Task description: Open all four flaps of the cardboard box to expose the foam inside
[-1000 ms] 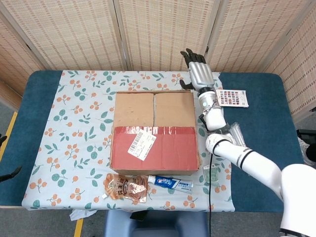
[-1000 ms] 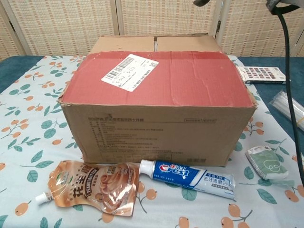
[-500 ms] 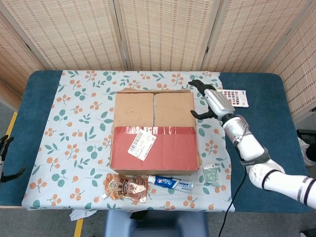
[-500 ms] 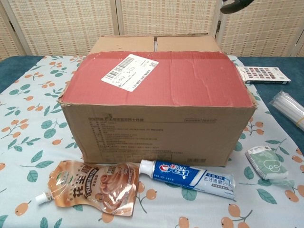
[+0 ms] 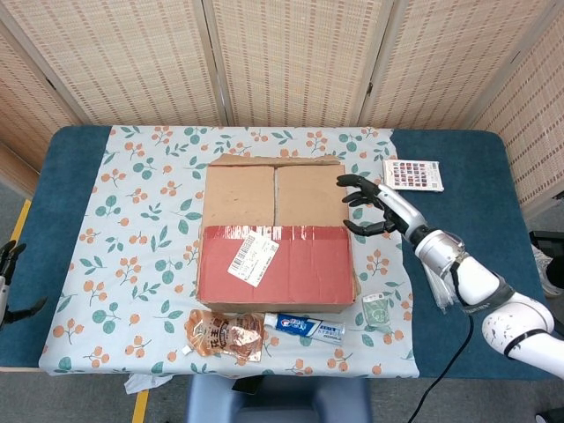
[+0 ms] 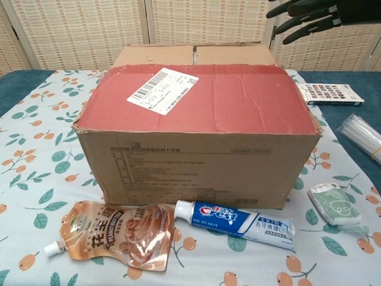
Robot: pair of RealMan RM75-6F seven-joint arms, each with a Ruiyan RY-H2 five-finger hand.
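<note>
The cardboard box (image 5: 275, 233) (image 6: 196, 134) stands in the middle of the table with its flaps lying flat. The near flap (image 5: 300, 264) is covered in red tape and bears a white label (image 5: 254, 256). Two brown far flaps (image 5: 240, 194) meet at a seam in the middle. No foam shows. My right hand (image 5: 370, 204) (image 6: 303, 15) hovers at the box's upper right edge, fingers spread toward the box and holding nothing. Only part of my left hand (image 5: 9, 264) shows, fingers apart and empty, over the table's left edge.
A peanut butter pouch (image 5: 225, 335) and a toothpaste tube (image 5: 304, 326) lie against the box's front. A small green packet (image 5: 377, 308) and a clear plastic sleeve (image 6: 363, 134) lie to the right. A colour card (image 5: 413, 174) sits at the back right.
My right hand has moved from upright behind the box's far right corner to a level reach beside its right edge, fingers now pointing at the box. The box is unchanged.
</note>
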